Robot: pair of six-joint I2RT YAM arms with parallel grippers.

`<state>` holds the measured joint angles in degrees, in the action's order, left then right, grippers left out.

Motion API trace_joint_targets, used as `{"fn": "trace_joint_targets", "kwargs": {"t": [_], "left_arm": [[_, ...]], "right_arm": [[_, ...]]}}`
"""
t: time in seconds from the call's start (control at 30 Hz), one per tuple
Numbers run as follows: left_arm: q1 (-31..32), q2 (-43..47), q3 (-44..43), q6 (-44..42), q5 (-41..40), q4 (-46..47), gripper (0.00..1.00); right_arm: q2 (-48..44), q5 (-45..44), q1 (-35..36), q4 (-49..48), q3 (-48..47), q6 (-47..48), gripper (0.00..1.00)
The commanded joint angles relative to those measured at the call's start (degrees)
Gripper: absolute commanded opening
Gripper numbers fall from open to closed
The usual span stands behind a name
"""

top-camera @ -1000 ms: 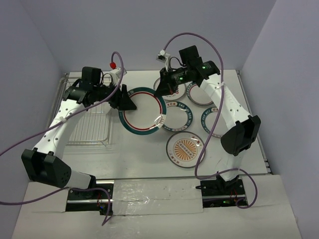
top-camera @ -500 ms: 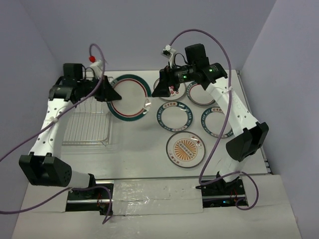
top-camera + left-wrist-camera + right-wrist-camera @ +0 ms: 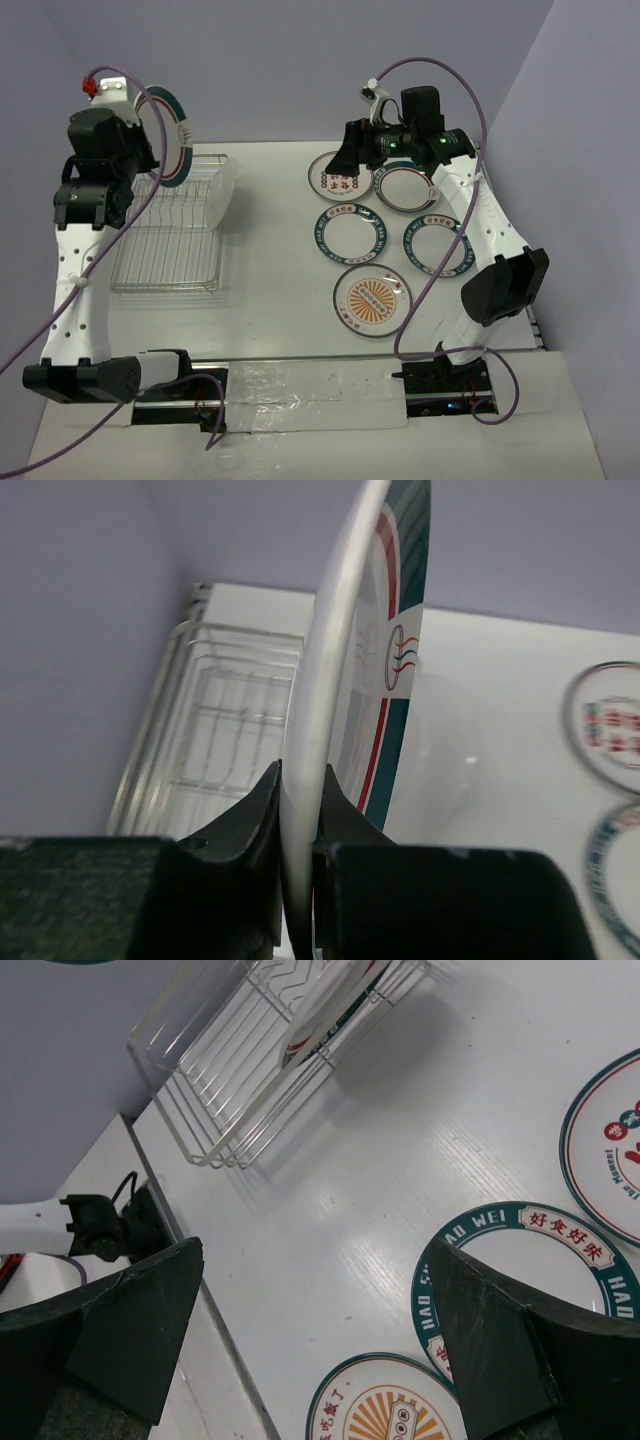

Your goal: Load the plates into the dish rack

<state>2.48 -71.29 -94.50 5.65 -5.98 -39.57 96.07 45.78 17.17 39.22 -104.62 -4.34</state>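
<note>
Swinging up and toward its own side over the last second, the left gripper [image 3: 302, 785] has carried the round white plate with a teal rim and a red ring [image 3: 168, 135] away from the middle of the white table [image 3: 270, 300]. It has also turned the plate from lying nearly flat to standing on edge. Its jaws are clamped on the plate's rim, one finger against each face (the wrist view shows the pinch plainly).

The plate hangs in the air above the far left end of the rectangular silver wire dish rack [image 3: 170, 240], clear of the wires. Its decorated face is turned toward the right arm, and its edge runs near to far, along the rack's long side. From the jaws the rack lies below and a little ahead.

The coming move, I judge, turns on that relation: the plate must come down with its lower edge between two bars. Whether its plane already lines up with the slots I cannot tell.

The right gripper [image 3: 320, 1350], fingers spread wide and holding nothing, has moved slightly farther out. It hovers over the five other round white plates [image 3: 350, 232] lying flat on the table, well apart from the rack, so the left arm is the nearer one.
</note>
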Motion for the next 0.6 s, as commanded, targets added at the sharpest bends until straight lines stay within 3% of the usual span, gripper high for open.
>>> {"fn": "trace_joint_targets", "kwargs": {"t": [0.0, 0.17, 0.57], "left_arm": [[3.30, -3.67, 4.39, -4.68, -17.90, 5.73, 0.00], [7.62, -6.23, 9.33, -8.55, -26.08, 10.47, 0.00], [11.40, -12.03, 15.30, -12.15, -30.14, 17.60, 0.00]], "right_arm": [[-1.94, -1.74, -0.82, -3.36, 0.38, -1.29, 1.00], [-0.98, -1.83, -1.70, -3.36, 1.52, -1.20, 1.00], [-0.62, -1.92, -2.32, -3.10, 3.72, -0.32, 1.00]]}}
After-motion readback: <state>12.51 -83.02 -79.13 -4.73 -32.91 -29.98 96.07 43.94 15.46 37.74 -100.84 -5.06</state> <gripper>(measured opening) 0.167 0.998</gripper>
